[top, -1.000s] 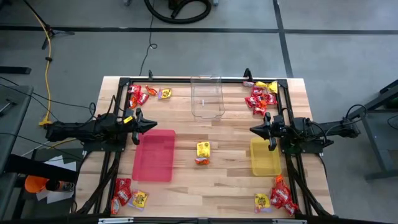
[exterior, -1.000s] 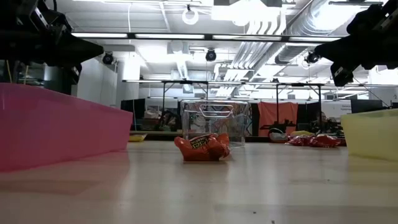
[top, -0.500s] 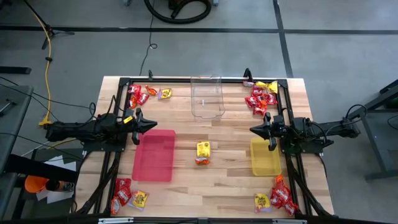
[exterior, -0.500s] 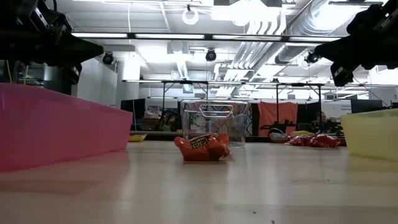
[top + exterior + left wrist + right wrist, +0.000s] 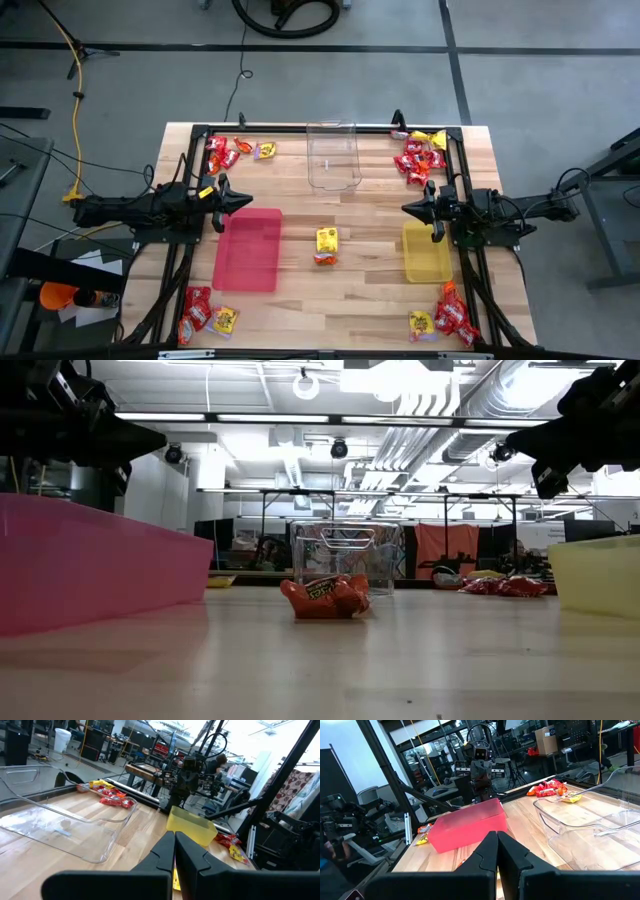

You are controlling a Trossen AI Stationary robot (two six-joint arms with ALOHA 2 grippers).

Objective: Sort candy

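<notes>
We see candy [image 5: 327, 244] at table centre, between pink tray [image 5: 248, 249] at 9 and yellow tray [image 5: 426, 253] at 3; more piles at the corners. Left gripper [image 5: 246, 201] and right gripper [image 5: 406, 209] both closed, empty.

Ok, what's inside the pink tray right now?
Nothing shows inside the pink tray: from above its floor is bare. The nearest candy lies on the table beside it. In the low view its wall hides the inside.
</notes>
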